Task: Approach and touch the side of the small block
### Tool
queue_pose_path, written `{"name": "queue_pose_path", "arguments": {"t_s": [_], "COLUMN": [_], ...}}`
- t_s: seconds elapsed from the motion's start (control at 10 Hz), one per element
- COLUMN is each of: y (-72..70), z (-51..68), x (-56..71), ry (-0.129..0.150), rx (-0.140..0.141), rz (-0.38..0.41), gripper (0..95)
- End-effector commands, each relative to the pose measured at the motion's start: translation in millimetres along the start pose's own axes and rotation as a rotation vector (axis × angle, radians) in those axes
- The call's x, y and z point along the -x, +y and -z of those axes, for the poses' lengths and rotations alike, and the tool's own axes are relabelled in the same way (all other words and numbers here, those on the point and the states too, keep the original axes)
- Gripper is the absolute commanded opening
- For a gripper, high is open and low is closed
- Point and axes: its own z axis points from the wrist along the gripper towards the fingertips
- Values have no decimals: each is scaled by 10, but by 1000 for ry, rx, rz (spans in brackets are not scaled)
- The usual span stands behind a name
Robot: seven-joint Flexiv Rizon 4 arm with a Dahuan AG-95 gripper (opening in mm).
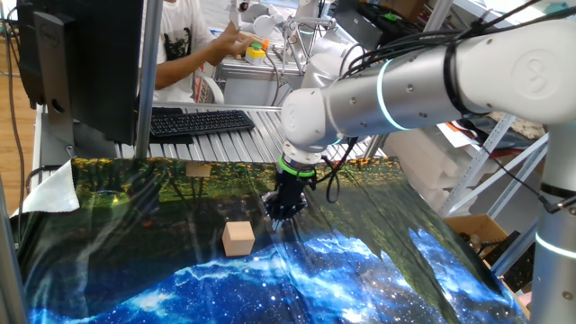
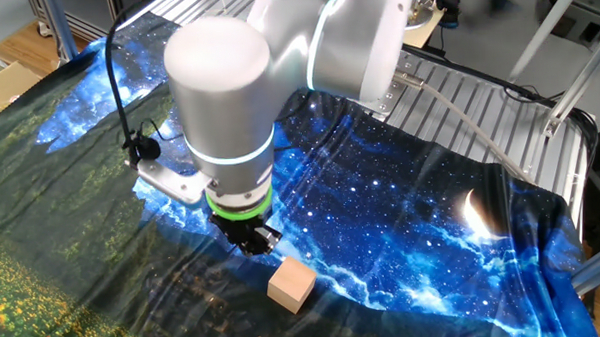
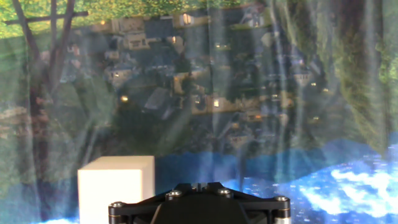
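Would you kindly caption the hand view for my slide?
The hand low over the printed cloth, small block just beside it.

small block (image 1: 238, 238) on cloth (image 1: 378, 270), beside jaws

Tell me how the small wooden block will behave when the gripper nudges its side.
The small block looks stiff, so it should not deform. Its flat cube faces suggest sliding rather than rolling. It seems light for its size, and the wrinkled cloth beneath may snag an edge and tip it, so the gripper should push low.
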Motion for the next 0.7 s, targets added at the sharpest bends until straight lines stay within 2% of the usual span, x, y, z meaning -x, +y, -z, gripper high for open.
{"name": "queue_pose_path", "arguments": {"t_s": [0.1, 0.7], "y": [-12, -22], "z": [7, 15], "x": [20, 14], "ry": [10, 8], "rx": [-4, -7], "rz": [4, 8], "gripper": [0, 0]}}
